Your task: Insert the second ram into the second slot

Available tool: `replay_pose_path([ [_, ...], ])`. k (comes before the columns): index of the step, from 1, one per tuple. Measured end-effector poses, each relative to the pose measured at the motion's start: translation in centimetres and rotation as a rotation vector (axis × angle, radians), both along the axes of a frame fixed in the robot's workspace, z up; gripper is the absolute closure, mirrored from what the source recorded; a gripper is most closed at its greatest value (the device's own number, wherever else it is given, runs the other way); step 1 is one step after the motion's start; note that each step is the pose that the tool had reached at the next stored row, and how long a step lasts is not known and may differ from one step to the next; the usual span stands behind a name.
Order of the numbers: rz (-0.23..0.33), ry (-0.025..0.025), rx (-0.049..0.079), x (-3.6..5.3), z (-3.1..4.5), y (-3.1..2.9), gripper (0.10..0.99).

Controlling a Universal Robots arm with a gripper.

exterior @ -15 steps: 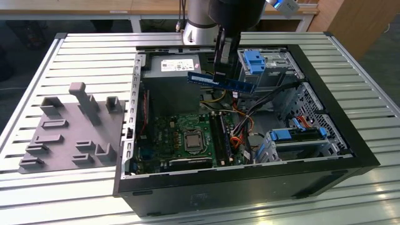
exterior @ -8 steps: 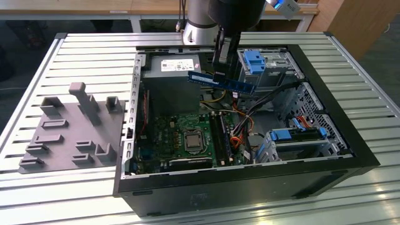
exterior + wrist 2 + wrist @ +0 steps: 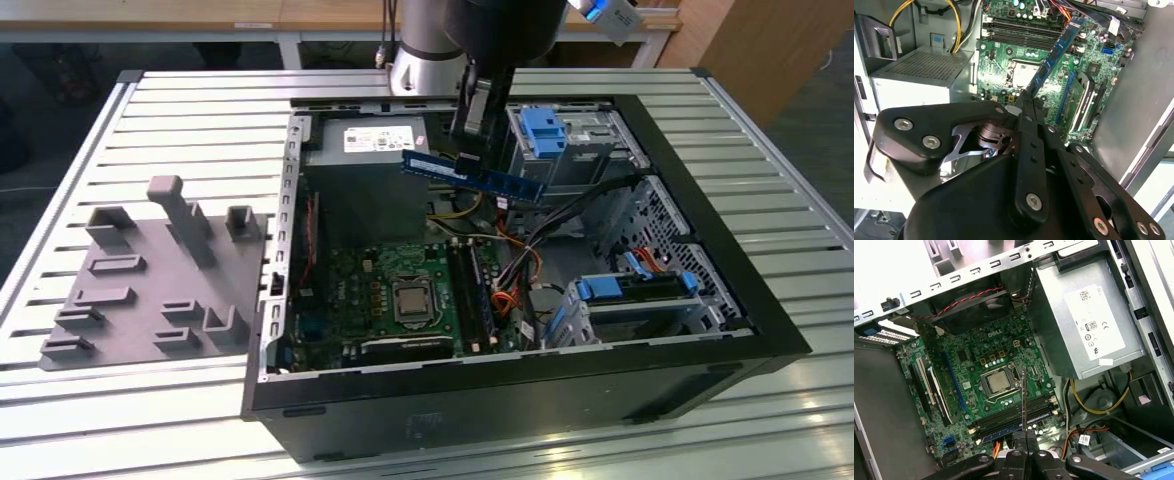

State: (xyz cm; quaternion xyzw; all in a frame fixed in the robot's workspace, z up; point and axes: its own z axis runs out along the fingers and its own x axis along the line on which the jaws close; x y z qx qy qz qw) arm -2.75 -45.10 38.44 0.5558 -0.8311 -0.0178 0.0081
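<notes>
Exterior view: the second ram (image 3: 518, 184), clamped between the jaws of the gripper (image 3: 467, 165), is held over the open case (image 3: 534, 420), well apart from the memory slots (image 3: 470, 290). Carriage is judged the step in hand; seating calls for alignment along the slot.

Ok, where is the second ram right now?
In the exterior view the second ram hangs in the end effector above the open case, near the power supply and the blue drive-bay clip.

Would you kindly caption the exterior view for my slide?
Gripper holds the second ram aloft over the open computer case.
</notes>
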Motion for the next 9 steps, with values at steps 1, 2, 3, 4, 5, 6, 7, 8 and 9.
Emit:
replay_pose_path([
  [1, -0.005, 0.0000, 0.000, 0.00, 0.00, 0.00, 0.973],
  [2, -0.010, 0.0000, 0.000, 0.00, 0.00, 0.00, 0.973],
  [3, -0.015, 0.0000, 0.000, 0.00, 0.00, 0.00, 0.973],
  [4, -0.019, 0.0000, 0.000, 0.00, 0.00, 0.00, 0.973],
  [5, -0.024, 0.0000, 0.000, 0.00, 0.00, 0.00, 0.973],
  [6, -0.029, 0.0000, 0.000, 0.00, 0.00, 0.00, 0.973],
  [7, -0.034, 0.0001, 0.000, 0.00, 0.00, 0.00, 0.973],
  [8, -0.039, 0.0000, 0.000, 0.00, 0.00, 0.00, 0.973],
  [9, -0.045, 0.0000, 0.000, 0.00, 0.00, 0.00, 0.973],
])
